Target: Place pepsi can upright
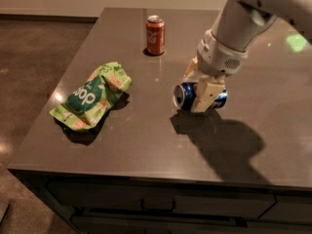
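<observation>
The pepsi can [185,96] is dark blue with a silver end facing left. It lies on its side, held just above or at the table top [146,130], right of centre. My gripper [199,86] comes down from the upper right and is shut on the can, with one cream finger [204,95] across its front and the other behind it. The can's right end shows past the finger.
A red cola can [155,34] stands upright at the back centre. A crumpled green chip bag [92,96] lies at the left. The table's front edge runs along the bottom, with drawers below. The arm's shadow falls in front of the can.
</observation>
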You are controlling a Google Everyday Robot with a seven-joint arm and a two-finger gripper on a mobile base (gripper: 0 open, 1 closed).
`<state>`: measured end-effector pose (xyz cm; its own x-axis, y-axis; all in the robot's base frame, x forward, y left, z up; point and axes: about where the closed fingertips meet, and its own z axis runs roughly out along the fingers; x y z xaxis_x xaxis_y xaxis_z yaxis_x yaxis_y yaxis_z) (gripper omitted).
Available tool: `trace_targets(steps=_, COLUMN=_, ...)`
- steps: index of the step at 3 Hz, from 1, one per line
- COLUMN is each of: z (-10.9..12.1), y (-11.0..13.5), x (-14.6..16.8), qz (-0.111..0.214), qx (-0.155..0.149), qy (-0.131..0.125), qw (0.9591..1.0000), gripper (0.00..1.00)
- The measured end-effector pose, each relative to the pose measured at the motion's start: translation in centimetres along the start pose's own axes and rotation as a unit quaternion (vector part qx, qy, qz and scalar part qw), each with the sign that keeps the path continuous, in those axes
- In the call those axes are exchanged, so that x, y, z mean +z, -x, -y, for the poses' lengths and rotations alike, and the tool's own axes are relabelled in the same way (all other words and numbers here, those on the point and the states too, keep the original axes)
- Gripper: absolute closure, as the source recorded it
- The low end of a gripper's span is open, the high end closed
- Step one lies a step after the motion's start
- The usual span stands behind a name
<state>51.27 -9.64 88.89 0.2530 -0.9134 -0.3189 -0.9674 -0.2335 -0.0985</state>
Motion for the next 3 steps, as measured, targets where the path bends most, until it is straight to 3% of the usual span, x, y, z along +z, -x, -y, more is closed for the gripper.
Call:
trace_targets(steps=1, z=1.0, y=-0.7, x=-2.4, qz=0.078, qx=0.08, qy=-0.036, qw=0.9931, gripper=1.0)
trace_targets(steps=2, z=1.4, y=-1.5, x=-4.3, qz=0.189, qx=0.153, qy=-0.065, qw=0.9677, gripper=1.0)
trace_targets(steps=3, z=1.4, y=-2.0, x=-5.1, qz=0.254, qx=0.188, qy=-0.082, qw=0.9453, gripper=1.0)
